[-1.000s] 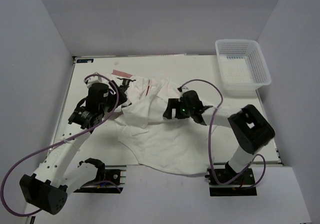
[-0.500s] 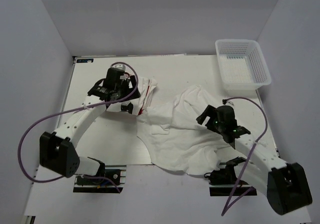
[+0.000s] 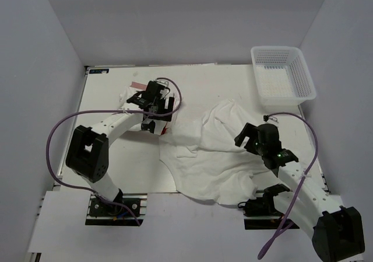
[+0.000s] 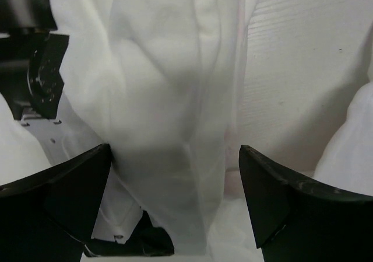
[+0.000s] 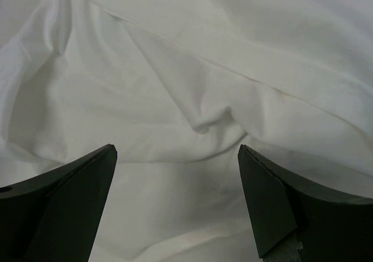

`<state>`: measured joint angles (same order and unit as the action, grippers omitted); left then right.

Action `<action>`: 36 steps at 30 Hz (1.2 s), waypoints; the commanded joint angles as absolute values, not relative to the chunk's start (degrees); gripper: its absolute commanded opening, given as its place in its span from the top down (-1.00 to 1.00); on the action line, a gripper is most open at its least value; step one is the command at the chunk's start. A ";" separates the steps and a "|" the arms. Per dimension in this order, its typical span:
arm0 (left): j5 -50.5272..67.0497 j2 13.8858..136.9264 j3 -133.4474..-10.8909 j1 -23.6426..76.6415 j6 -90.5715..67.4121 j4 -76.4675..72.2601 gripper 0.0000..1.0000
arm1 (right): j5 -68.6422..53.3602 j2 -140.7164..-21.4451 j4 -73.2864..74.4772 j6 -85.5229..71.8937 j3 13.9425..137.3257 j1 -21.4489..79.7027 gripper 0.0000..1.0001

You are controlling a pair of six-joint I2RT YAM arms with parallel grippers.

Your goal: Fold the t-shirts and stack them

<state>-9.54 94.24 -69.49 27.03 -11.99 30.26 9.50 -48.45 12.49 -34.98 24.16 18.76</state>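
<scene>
A white t-shirt (image 3: 204, 157) lies crumpled and spread across the middle of the table (image 3: 111, 151). A second bunch of white t-shirt cloth (image 3: 133, 93), with a red print at its edges, lies at the back left. My left gripper (image 3: 163, 105) hovers over that bunch. In the left wrist view it (image 4: 175, 151) is open wide, with a fold of white cloth (image 4: 163, 87) standing between the jaws, not pinched. My right gripper (image 3: 245, 138) is over the right part of the spread shirt. In the right wrist view it (image 5: 175, 148) is open just above wrinkled cloth (image 5: 204, 104).
A white plastic mesh basket (image 3: 282, 75) stands at the back right corner. Grey walls close in the table on the left, back and right. Purple cables loop off both arms.
My left arm has swung right and now hangs over the back-left cloth bunch. My right arm has shifted to the right. The spread shirt lies as it did half a second ago.
</scene>
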 commanded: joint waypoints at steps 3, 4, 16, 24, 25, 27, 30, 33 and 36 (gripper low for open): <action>-13.44 97.28 -67.60 28.04 -4.66 22.44 -1.00 | 4.13 -47.10 4.75 -32.52 22.94 18.81 -0.81; -14.23 98.43 -66.98 28.04 -4.66 20.59 -1.00 | 4.13 -47.98 4.92 -32.52 22.94 18.90 -0.81; -32.51 119.36 -78.13 25.23 -9.41 26.99 -1.00 | 4.13 -52.03 2.29 -33.22 23.29 18.72 -0.81; -33.14 120.50 -82.97 18.47 2.71 18.74 -1.00 | 4.66 -55.98 1.41 -33.31 24.70 18.72 -0.81; -32.09 120.50 -84.01 17.41 2.72 18.72 -1.00 | 4.83 -56.51 1.32 -33.66 24.70 18.72 -0.81; -29.90 122.16 -86.04 15.57 4.74 17.32 -1.00 | 5.36 -57.39 0.70 -34.10 24.70 18.72 -0.81; -28.30 124.36 -88.67 12.40 9.04 14.69 -1.00 | 5.97 -57.83 0.70 -34.10 25.05 18.72 -0.81; -28.30 129.71 -94.73 9.85 11.68 15.46 -1.00 | 7.90 -58.36 1.32 -34.02 25.84 18.72 -0.81; -28.22 134.38 -100.62 7.13 13.62 16.69 -1.00 | 9.49 -59.15 0.88 -33.93 26.28 18.63 -0.81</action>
<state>-28.73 129.34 -98.48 10.48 8.82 13.34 6.57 -58.41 2.90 -34.09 23.55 18.79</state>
